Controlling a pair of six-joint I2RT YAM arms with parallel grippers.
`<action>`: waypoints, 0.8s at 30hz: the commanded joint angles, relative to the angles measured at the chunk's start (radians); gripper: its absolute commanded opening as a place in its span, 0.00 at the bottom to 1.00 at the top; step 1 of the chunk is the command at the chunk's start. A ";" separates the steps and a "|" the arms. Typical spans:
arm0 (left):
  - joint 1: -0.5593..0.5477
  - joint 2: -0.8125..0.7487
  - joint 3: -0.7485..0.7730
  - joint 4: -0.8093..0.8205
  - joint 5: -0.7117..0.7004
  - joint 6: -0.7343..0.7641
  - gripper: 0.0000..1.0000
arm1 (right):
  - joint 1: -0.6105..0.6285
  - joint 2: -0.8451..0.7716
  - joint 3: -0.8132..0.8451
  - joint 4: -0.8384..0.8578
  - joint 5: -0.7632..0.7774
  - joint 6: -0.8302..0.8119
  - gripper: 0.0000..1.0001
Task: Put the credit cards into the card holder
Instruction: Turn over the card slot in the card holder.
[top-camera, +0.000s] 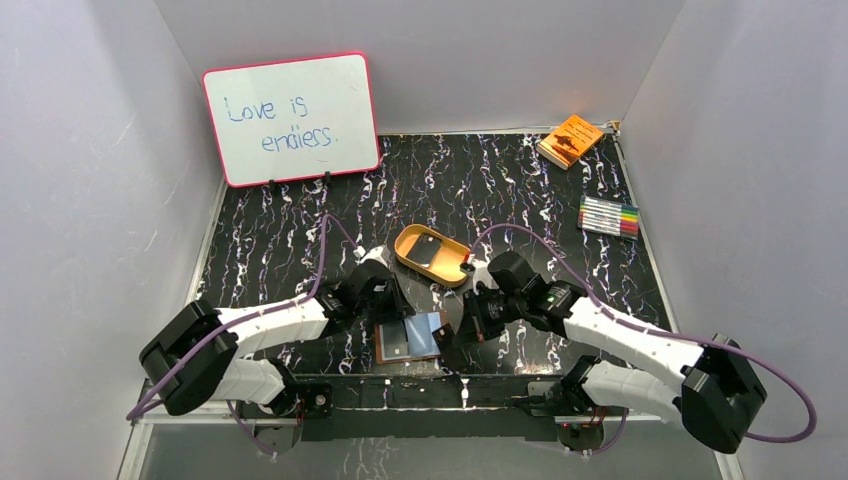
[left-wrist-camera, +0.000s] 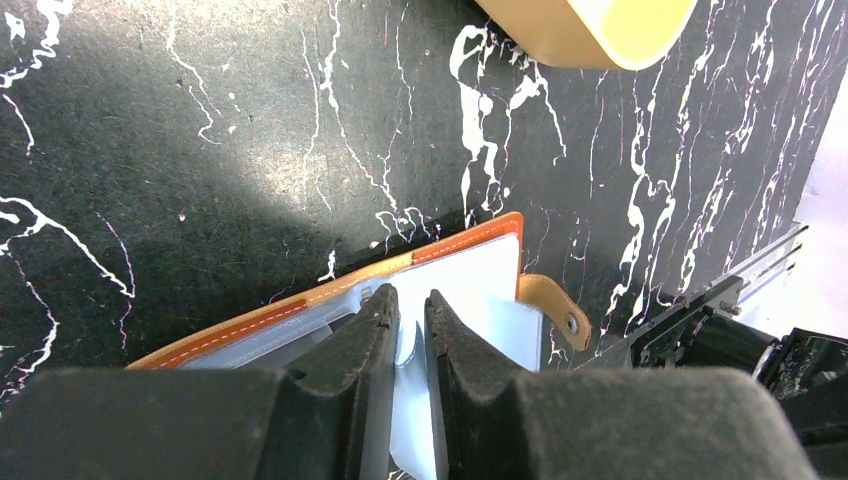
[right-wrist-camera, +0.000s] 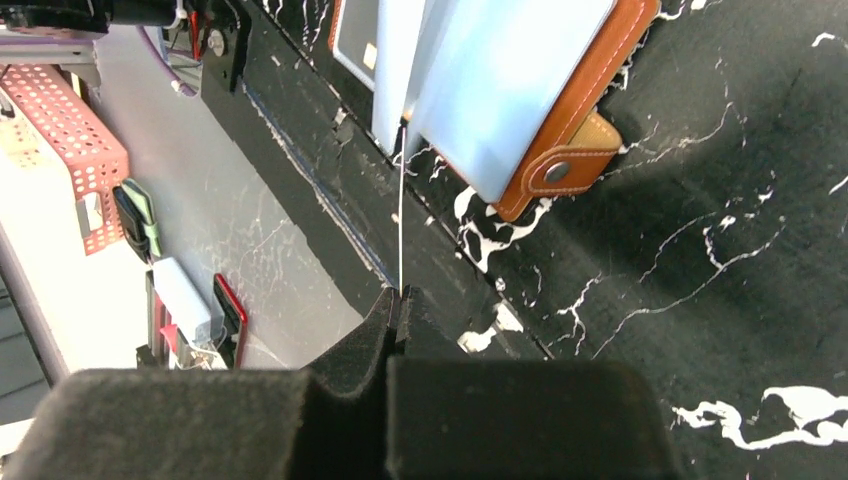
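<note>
The reddish-brown card holder (top-camera: 381, 346) lies open near the table's front edge, its clear sleeves facing up. My left gripper (top-camera: 392, 305) is shut on one clear sleeve (left-wrist-camera: 412, 340) of the holder (left-wrist-camera: 300, 308), next to the strap tab (left-wrist-camera: 556, 306). My right gripper (top-camera: 462, 328) is shut on a black card (right-wrist-camera: 400, 220), which shows edge-on with its far end at the holder's sleeves (right-wrist-camera: 500, 80). The snap strap (right-wrist-camera: 560, 170) is beside it. Another black card (top-camera: 428, 250) lies in the tan oval tray (top-camera: 452, 272).
A whiteboard (top-camera: 290, 118) stands at the back left. An orange booklet (top-camera: 570, 140) and a marker set (top-camera: 608, 216) are at the back right. The tray rim (left-wrist-camera: 590, 30) is just beyond the holder. The table's front edge (right-wrist-camera: 330, 190) runs close under the holder.
</note>
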 joint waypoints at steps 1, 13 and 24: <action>0.006 -0.037 -0.007 -0.007 -0.019 0.002 0.14 | 0.006 -0.042 0.076 -0.091 -0.011 -0.041 0.00; 0.007 -0.044 -0.010 -0.011 -0.019 -0.001 0.14 | 0.018 0.159 0.157 -0.045 0.042 0.019 0.00; 0.007 -0.048 -0.003 -0.006 -0.005 0.002 0.20 | 0.020 0.287 0.152 0.136 -0.059 0.069 0.00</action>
